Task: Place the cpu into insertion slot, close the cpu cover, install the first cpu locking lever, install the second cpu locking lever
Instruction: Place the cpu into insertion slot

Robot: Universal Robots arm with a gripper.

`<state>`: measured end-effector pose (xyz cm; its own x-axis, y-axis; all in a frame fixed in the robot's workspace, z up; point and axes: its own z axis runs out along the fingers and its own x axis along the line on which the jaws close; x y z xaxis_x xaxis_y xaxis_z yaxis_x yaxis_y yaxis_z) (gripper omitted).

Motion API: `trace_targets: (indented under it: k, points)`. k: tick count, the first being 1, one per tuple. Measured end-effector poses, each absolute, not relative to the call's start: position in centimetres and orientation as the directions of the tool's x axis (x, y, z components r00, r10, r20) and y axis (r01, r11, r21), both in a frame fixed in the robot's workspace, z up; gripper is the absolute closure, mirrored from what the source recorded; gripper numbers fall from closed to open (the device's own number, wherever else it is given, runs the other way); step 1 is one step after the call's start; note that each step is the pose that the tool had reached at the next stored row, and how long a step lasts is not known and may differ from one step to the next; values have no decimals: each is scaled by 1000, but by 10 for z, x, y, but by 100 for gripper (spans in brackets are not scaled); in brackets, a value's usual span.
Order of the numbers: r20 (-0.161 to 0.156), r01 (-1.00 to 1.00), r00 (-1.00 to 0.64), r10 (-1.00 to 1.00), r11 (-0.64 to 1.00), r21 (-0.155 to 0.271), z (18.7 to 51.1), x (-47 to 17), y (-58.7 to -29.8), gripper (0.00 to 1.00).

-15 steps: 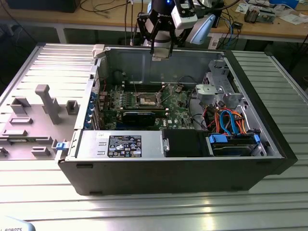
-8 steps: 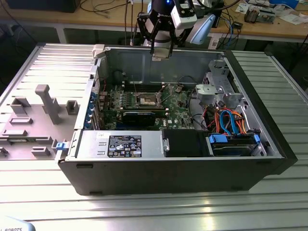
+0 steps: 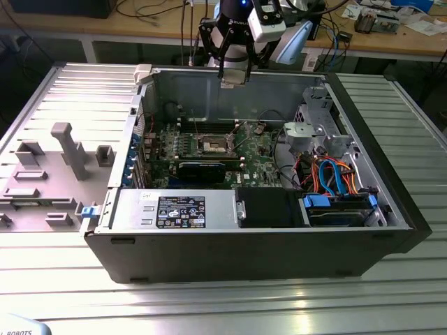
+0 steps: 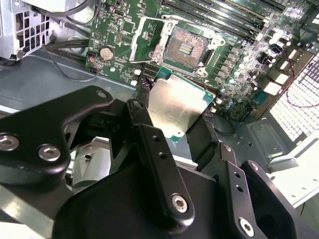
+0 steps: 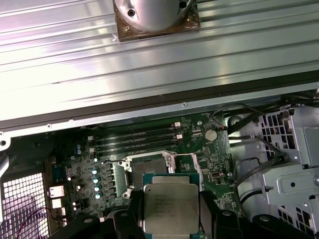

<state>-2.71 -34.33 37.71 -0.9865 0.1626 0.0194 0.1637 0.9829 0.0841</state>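
Note:
My gripper (image 3: 234,75) hangs above the back wall of the open computer case, shut on the cpu (image 4: 177,102). The chip is a flat square with a shiny silver top, and both wrist views show it pinched at its edges between two black fingers (image 4: 144,112). Below it lies the insertion slot (image 4: 185,47), a square socket with a dark centre on the green board; its place in the exterior view is the middle of the board (image 3: 213,145). The cpu cover (image 4: 148,39) stands tilted open beside the socket. In the first wrist view the cpu (image 5: 172,205) overlaps the socket's (image 5: 149,167) near edge.
A long black card (image 3: 202,169) lies on the board in front of the socket. A power supply (image 3: 174,208) fills the case's front, and a drive cage with blue and orange cables (image 3: 335,178) stands on the exterior view's right. A grey fixture tray (image 3: 56,167) sits to the case's left.

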Motion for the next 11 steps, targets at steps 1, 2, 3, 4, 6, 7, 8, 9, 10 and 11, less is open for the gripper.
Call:
trace_targets:
  k: [1, 2, 3, 4, 6, 7, 8, 9, 10, 11]
  points:
    - [19, 165, -986, 164, 983, 84, 377, -27, -343, 46]
    - [19, 167, -986, 166, 982, 84, 377, -27, -343, 46]
    - [19, 169, -986, 168, 982, 84, 377, -27, -343, 46]
    - [19, 171, -985, 170, 982, 84, 377, -27, -343, 46]
    - [19, 176, -984, 175, 981, 84, 377, -27, -343, 46]
    - [19, 178, -984, 177, 980, 84, 377, -27, -343, 46]
    - [19, 180, -984, 179, 980, 84, 377, -27, -343, 46]
    - [19, 181, -983, 180, 980, 84, 377, -27, -343, 46]
    - [19, 182, -983, 181, 980, 84, 377, -27, -343, 46]
    - [19, 182, -983, 181, 980, 84, 377, -27, -343, 46]
